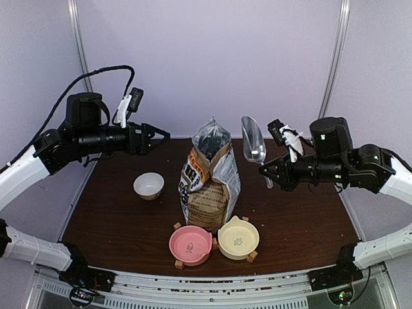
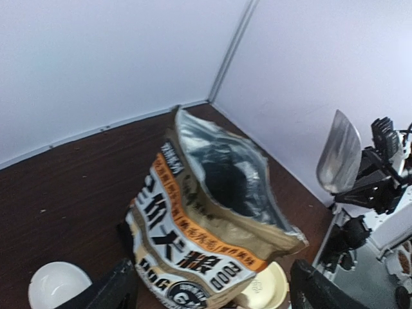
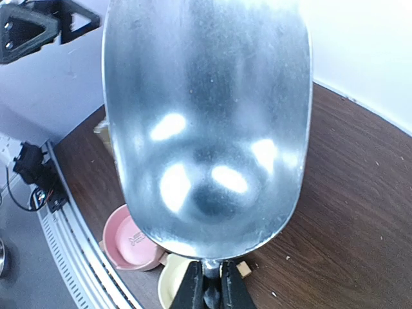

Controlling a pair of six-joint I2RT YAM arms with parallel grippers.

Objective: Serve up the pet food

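The open brown-and-white food bag (image 1: 209, 177) stands upright mid-table, its foil-lined mouth (image 2: 228, 183) dark inside. The pet food is hidden from every view. My left gripper (image 1: 161, 136) hovers open at the height of the bag's top, to its left and apart from it. In the left wrist view its black fingers (image 2: 112, 290) flank the bag from a distance. My right gripper (image 1: 267, 170) is shut on the handle of a metal scoop (image 1: 253, 145), held upright in the air right of the bag. The scoop's bowl (image 3: 206, 116) is empty, and the right gripper (image 3: 211, 283) pinches its stem.
A pink bowl (image 1: 190, 244) and a cream bowl (image 1: 238, 238) sit side by side in front of the bag. Left of the bag stands a small white bowl (image 1: 149, 185). Purple walls enclose the brown table (image 1: 302, 212) on three sides.
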